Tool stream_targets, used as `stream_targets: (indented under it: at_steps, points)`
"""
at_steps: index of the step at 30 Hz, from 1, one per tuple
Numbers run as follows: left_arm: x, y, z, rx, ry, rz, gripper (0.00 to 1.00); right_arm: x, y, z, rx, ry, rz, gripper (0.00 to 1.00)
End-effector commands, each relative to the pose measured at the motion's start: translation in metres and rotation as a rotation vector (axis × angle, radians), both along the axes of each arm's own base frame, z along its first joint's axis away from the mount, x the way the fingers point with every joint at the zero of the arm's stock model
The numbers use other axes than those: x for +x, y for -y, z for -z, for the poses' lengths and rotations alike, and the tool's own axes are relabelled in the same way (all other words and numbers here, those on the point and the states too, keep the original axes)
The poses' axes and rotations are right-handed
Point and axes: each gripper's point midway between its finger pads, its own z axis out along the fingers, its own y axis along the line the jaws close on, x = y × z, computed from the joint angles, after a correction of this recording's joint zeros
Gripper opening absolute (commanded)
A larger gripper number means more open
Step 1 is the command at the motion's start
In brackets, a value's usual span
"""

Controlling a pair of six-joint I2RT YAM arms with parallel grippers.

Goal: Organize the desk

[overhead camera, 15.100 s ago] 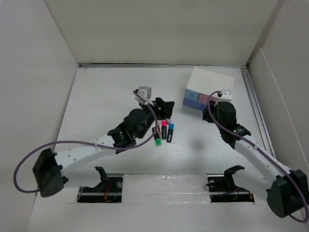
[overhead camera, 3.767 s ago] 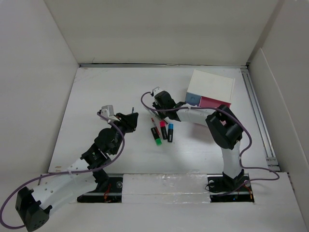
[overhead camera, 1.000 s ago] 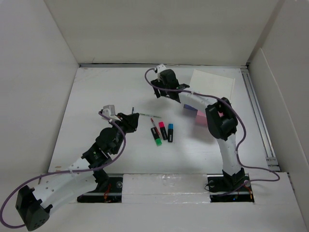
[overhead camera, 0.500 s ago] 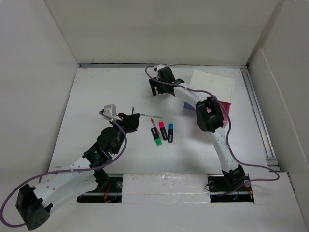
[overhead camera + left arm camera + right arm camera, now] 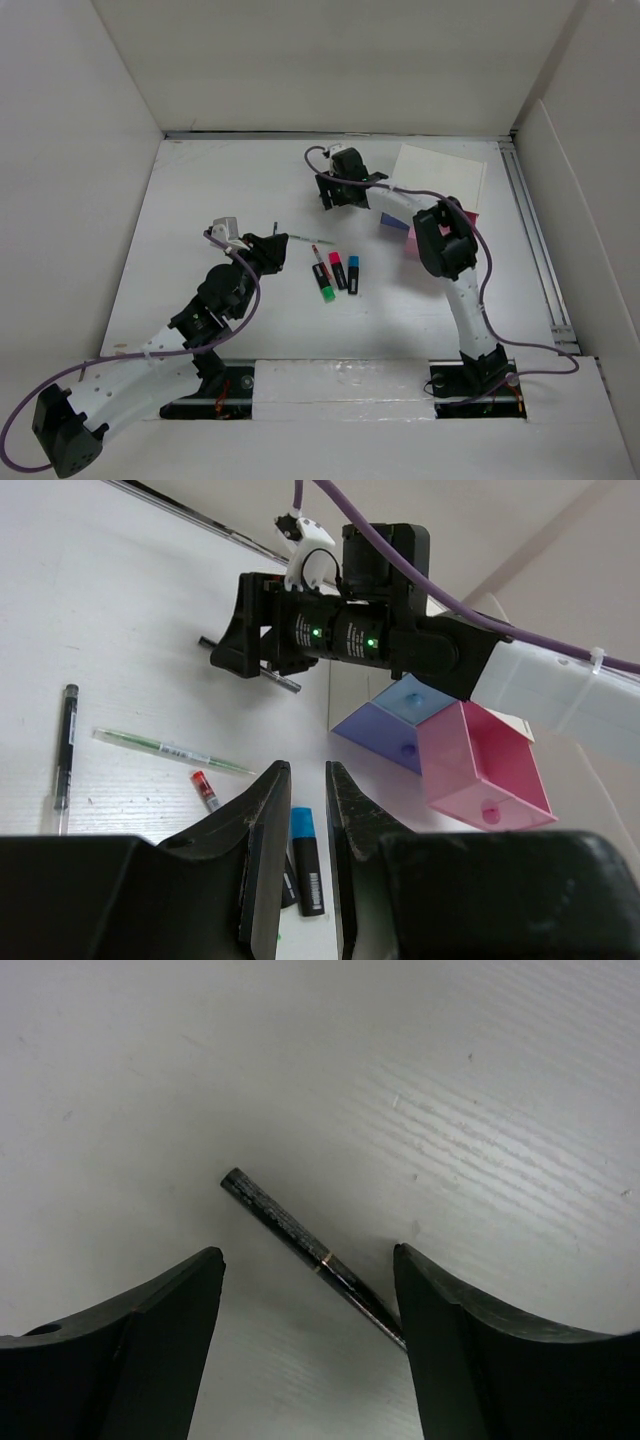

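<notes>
**Right claw poised over a dark pen, pink drawer standing open**

The counter (image 5: 200, 200) fills the floor of the white-panelled enclosure, and the loose stationery lies around its middle. The step in hand looks like a pickup. The right claw (image 5: 308, 1270) hangs over the far part of the counter with its fingers spread wide. They stand one on either side of a slim dark pen (image 5: 285, 1225), which lies flat and slantwise between them, untouched.

As I judge it, the next move calls for a short drop straight down and a squeeze across the barrel. The pen is thin and low, so the tips must come almost to the counter or they will close above it. A small turn of the wrist to square the fingers to the barrel would help.

The left claw (image 5: 306, 780) hovers near the middle. Its fingers are drawn almost together, with a narrow slit between them and nothing in it. Close by lie a thin green pen (image 5: 170, 750), a black pen (image 5: 65, 745), a red pen (image 5: 318, 256) and three highlighters: green (image 5: 326, 288), pink (image 5: 338, 270) and blue (image 5: 353, 274).

The one container is the small white drawer box (image 5: 445, 170) at the far right. Its pink drawer (image 5: 480, 765) is pulled well out. What shows of its inside appears empty, though its near wall hides part of the floor. What the lavender drawer (image 5: 375, 735) and the pale blue drawer (image 5: 410, 695) hold cannot be seen.
</notes>
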Motion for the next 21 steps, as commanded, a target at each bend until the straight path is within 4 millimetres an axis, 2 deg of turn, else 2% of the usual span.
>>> stream_targets:
  at_steps: [1,3,6,7,9,12,13,15,16,18,21]
  points:
    - [0.000,-0.002,-0.015,-0.031,0.044,-0.003,0.17,-0.013,0.002,-0.017,-0.035,0.028,0.005,0.71]
    - [0.000,-0.002,-0.016,-0.032,0.045,-0.001,0.17,-0.020,0.008,-0.014,-0.050,0.015,0.006,0.67]
    - [0.000,-0.001,-0.015,-0.031,0.044,-0.001,0.17,-0.030,0.014,-0.011,-0.058,-0.004,0.005,0.56]
    - [0.000,-0.001,-0.015,-0.031,0.044,0.001,0.17,-0.032,0.015,-0.010,-0.060,-0.006,0.008,0.48]
    - [0.000,-0.001,-0.016,-0.030,0.045,0.002,0.17,-0.038,0.014,-0.014,-0.064,-0.001,0.002,0.42]
    - [0.000,-0.001,-0.016,-0.031,0.044,0.002,0.17,-0.047,0.016,-0.009,-0.085,-0.010,0.003,0.30]
    - [0.000,-0.001,-0.016,-0.030,0.045,0.002,0.17,-0.052,0.014,-0.008,-0.092,-0.012,-0.004,0.20]
    - [-0.001,-0.001,-0.016,-0.032,0.045,0.004,0.17,-0.057,0.012,-0.007,-0.103,-0.008,-0.016,0.14]
    - [0.000,-0.001,-0.016,-0.031,0.046,0.004,0.17,-0.061,0.010,-0.009,-0.100,0.004,-0.024,0.07]
    - [-0.001,0.000,-0.016,-0.035,0.046,0.007,0.17,-0.066,0.005,-0.014,-0.096,0.026,-0.043,0.02]
    - [-0.001,0.000,-0.016,-0.034,0.045,0.008,0.17,-0.077,-0.009,-0.040,-0.059,0.080,-0.080,0.00]
